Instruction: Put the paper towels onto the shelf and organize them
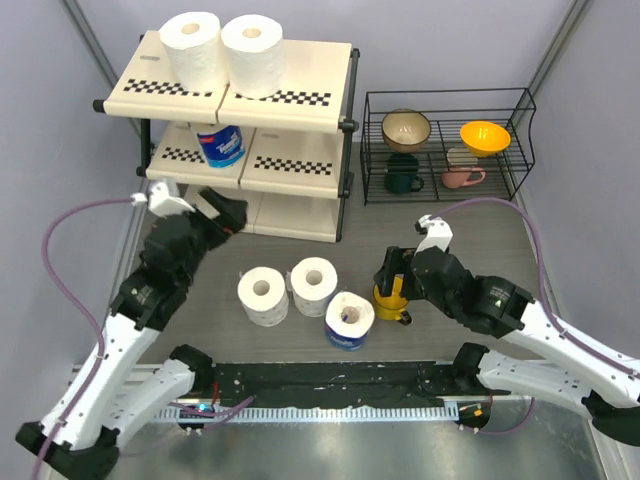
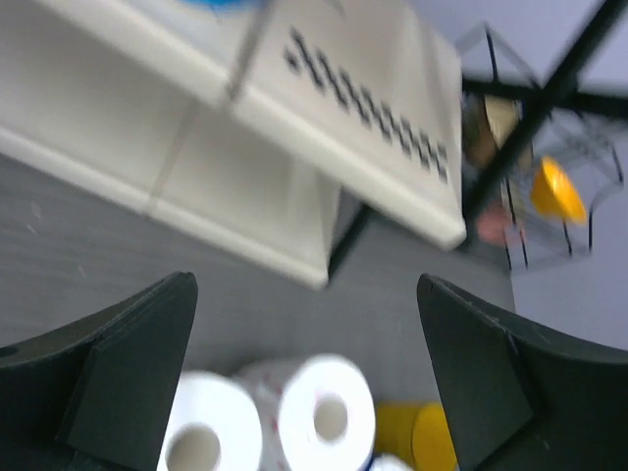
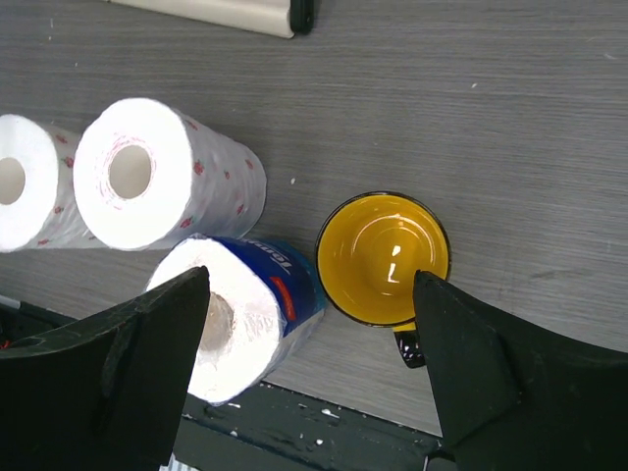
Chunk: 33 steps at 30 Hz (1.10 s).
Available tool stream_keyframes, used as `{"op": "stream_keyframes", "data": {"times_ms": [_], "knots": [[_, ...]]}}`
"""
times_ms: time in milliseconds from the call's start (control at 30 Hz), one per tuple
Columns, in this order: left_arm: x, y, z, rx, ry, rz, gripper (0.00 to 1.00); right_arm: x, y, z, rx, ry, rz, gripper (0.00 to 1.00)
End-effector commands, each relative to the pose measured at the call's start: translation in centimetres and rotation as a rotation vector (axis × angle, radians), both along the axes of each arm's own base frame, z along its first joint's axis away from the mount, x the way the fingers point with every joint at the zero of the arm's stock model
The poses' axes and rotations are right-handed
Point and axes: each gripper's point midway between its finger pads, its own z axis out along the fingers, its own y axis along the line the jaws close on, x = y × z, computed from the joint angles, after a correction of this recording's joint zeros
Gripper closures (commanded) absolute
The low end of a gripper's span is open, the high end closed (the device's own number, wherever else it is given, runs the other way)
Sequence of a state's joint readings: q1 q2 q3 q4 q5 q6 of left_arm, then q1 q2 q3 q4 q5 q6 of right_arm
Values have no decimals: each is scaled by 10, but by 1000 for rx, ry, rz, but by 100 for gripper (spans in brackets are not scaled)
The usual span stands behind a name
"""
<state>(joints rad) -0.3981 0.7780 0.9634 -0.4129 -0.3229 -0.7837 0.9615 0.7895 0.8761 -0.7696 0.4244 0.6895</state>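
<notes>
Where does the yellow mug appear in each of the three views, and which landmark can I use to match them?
Top external: the yellow mug is slightly right of centre in the lower half, partly hidden.
Left wrist: at the bottom edge, right of centre, blurred.
Right wrist: near the centre, seen from above.
Shared landmark: the blue-wrapped roll nearest the mug, on its left in every view.

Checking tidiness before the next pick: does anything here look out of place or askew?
Only the yellow mug stands out. It sits on the table beside the blue-wrapped roll, away from the wire rack that holds the other mugs. Nothing looks spilled, toppled or damaged.
</notes>
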Motion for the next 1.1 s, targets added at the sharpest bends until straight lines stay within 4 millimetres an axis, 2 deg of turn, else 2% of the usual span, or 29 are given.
{"op": "stream_keyframes", "data": {"times_ms": [0,33,67,100,133,200,233,267,300,333,367,400,433,600,767,1067], "knots": [[-41,-47,-51,13,103,-78,0,11,-21,38,32,-89,-125,10],[-62,-71,-62,36,129,-169,0,11,-25,42,33,-97,-144,10],[-66,-70,-69,62,127,-127,0,12,-33,51,49,-124,-175,10],[-74,-78,-79,57,144,-130,0,11,-38,53,52,-128,-188,10],[-94,-95,-89,95,160,-205,0,10,-41,57,72,-133,-203,10],[-102,-111,-97,163,162,-212,0,7,-51,65,114,-159,-231,10],[-117,-127,-99,169,167,-265,0,5,-54,68,135,-165,-241,10],[-123,-139,-94,177,161,-285,0,4,-57,68,146,-170,-251,10],[-126,-152,-102,225,161,-289,0,2,-64,72,162,-183,-264,10],[-138,-163,-106,252,165,-324,0,0,-66,72,170,-185,-266,11],[-141,-171,-100,250,160,-326,0,0,-67,73,175,-186,-274,10],[-143,-175,-102,262,164,-319,0,-2,-70,73,177,-184,-274,10],[-144,-177,-114,315,179,-309,0,-3,-70,72,177,-179,-273,10],[-149,-203,-123,220,192,-355,0,-6,-72,68,167,-163,-267,11],[-152,-200,-140,246,242,-337,0,-7,-77,70,181,-177,-281,10],[-160,-218,-167,262,307,-363,6,-6,-76,68,170,-173,-277,10]]}}
